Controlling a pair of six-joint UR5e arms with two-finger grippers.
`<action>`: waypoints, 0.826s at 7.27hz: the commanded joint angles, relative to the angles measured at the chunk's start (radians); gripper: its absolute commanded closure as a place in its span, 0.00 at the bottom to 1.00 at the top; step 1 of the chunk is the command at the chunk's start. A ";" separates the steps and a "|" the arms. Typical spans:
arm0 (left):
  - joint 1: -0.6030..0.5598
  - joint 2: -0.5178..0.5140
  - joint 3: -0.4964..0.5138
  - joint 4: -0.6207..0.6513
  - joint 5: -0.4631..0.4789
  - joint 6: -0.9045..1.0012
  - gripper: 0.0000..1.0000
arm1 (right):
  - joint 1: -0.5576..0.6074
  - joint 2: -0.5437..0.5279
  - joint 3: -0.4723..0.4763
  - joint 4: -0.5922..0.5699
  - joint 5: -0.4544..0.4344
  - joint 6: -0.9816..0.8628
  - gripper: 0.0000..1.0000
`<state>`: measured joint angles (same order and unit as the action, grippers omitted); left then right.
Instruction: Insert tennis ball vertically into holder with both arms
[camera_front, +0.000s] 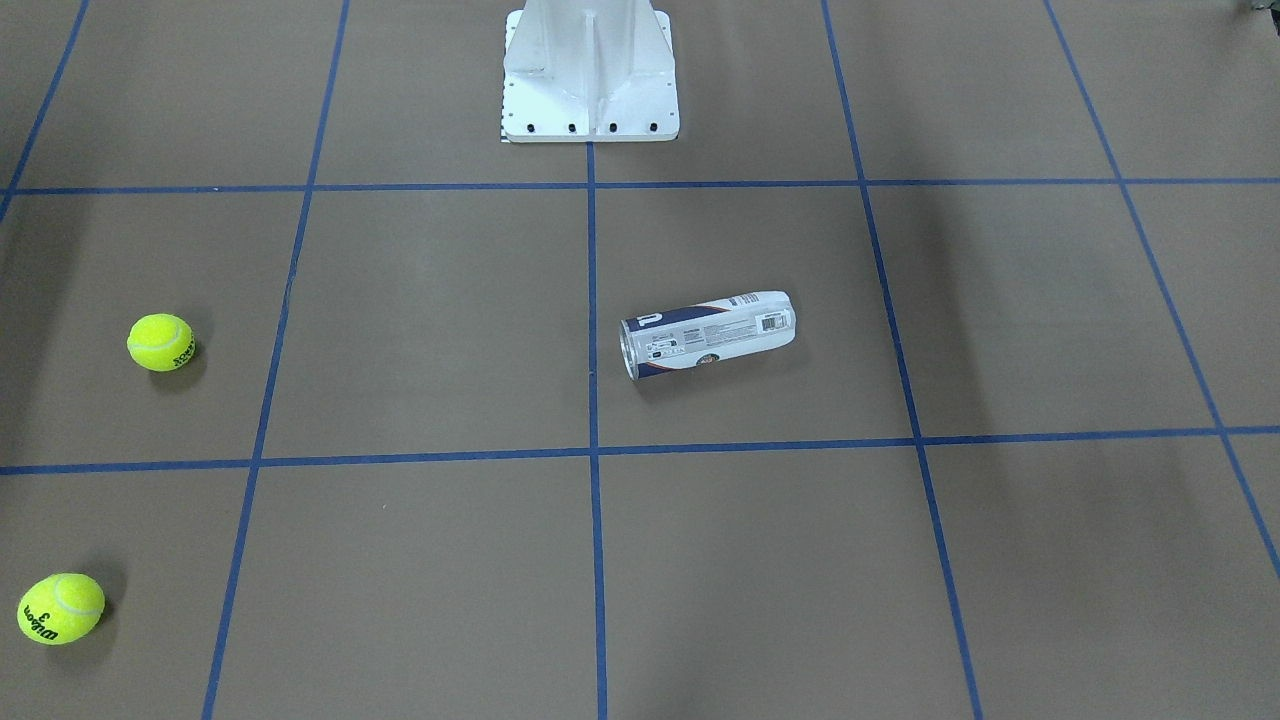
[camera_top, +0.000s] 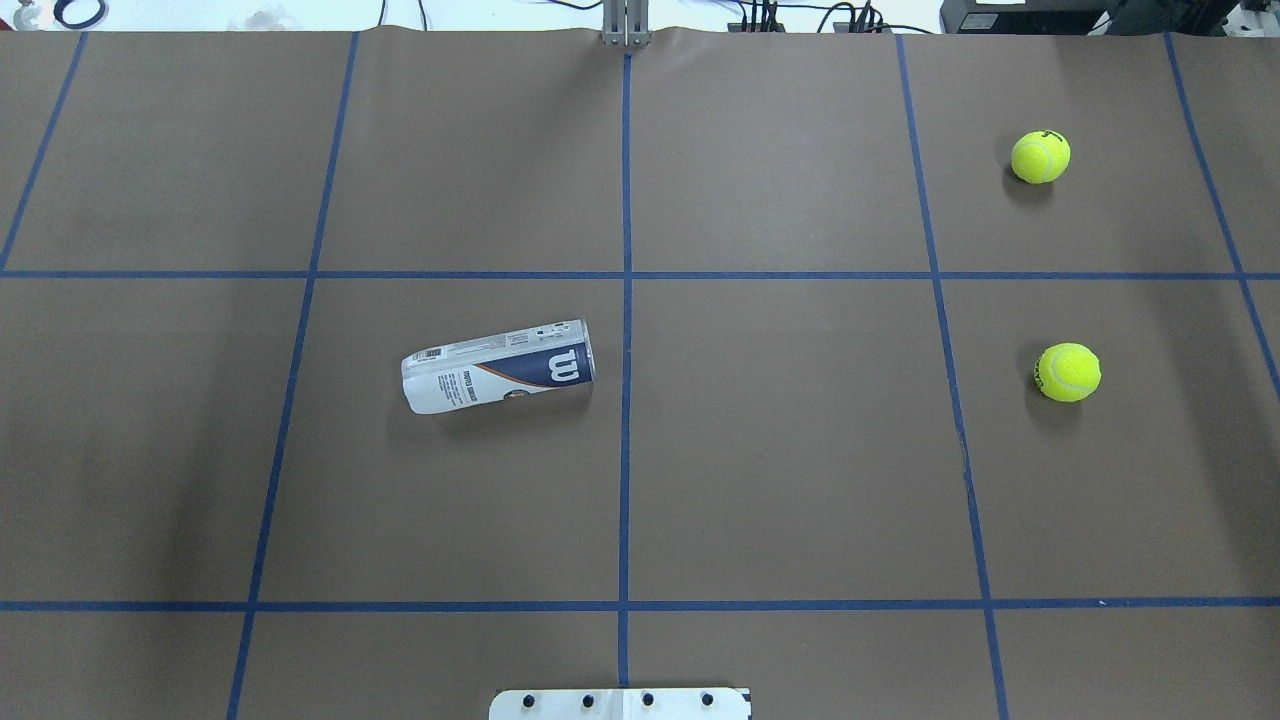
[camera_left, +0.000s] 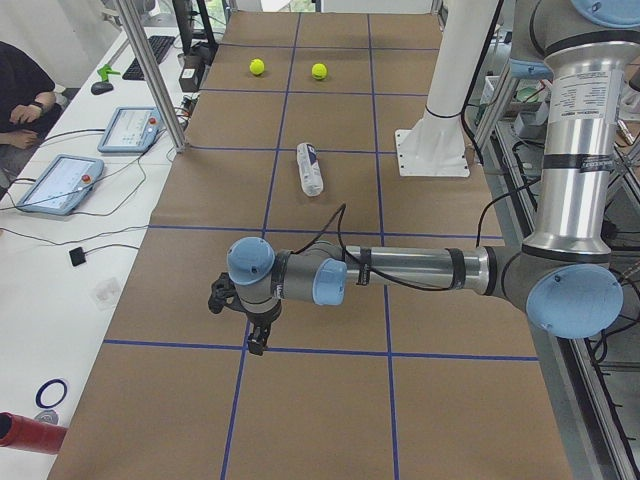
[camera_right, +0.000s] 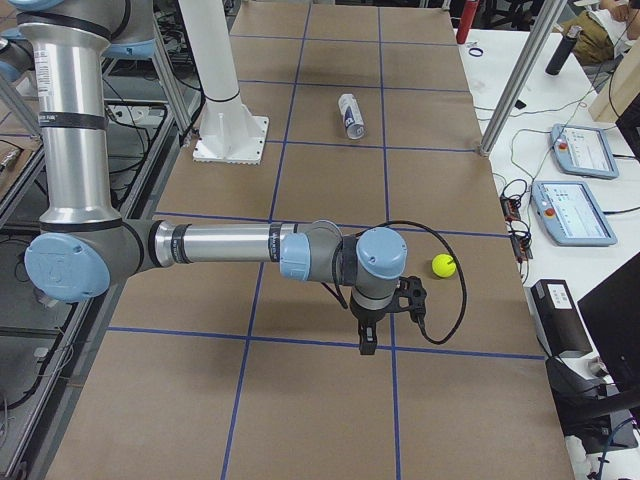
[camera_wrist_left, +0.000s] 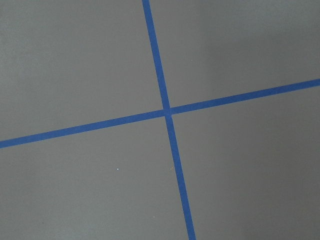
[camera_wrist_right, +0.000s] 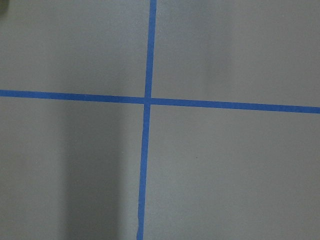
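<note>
I found the holder (camera_top: 498, 368) lying on its side on the counter (camera_top: 780, 450), just left of the centre line (camera_top: 626, 480) and ahead of the base (camera_top: 620, 704). Well to its right sat a tennis ball (camera_top: 1067, 372), with a second tennis ball (camera_top: 1040, 157) beyond it.

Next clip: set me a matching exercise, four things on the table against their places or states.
Things:
1. holder
2. tennis ball nearer the robot
3. tennis ball farther from the robot
4. white base

Places or states:
A. far row of squares, robot's right
B. bolted down at the robot's edge, astride the blue centre line
C. lying on its side, robot's left of that line
D. middle row of squares, robot's right

Pairs: 1-C, 2-D, 3-A, 4-B
</note>
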<state>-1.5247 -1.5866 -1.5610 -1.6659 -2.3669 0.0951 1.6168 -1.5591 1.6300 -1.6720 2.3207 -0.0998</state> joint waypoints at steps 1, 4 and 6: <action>0.001 0.000 -0.001 0.000 0.000 0.000 0.00 | 0.000 -0.001 0.001 0.002 0.000 -0.001 0.01; 0.002 -0.004 -0.004 0.001 0.000 0.000 0.00 | 0.000 0.001 0.001 0.002 0.000 0.000 0.01; 0.002 -0.007 -0.008 0.003 0.000 0.000 0.00 | 0.000 -0.001 0.004 0.002 0.000 0.000 0.01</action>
<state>-1.5233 -1.5916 -1.5661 -1.6636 -2.3669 0.0953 1.6168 -1.5588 1.6321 -1.6705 2.3209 -0.0999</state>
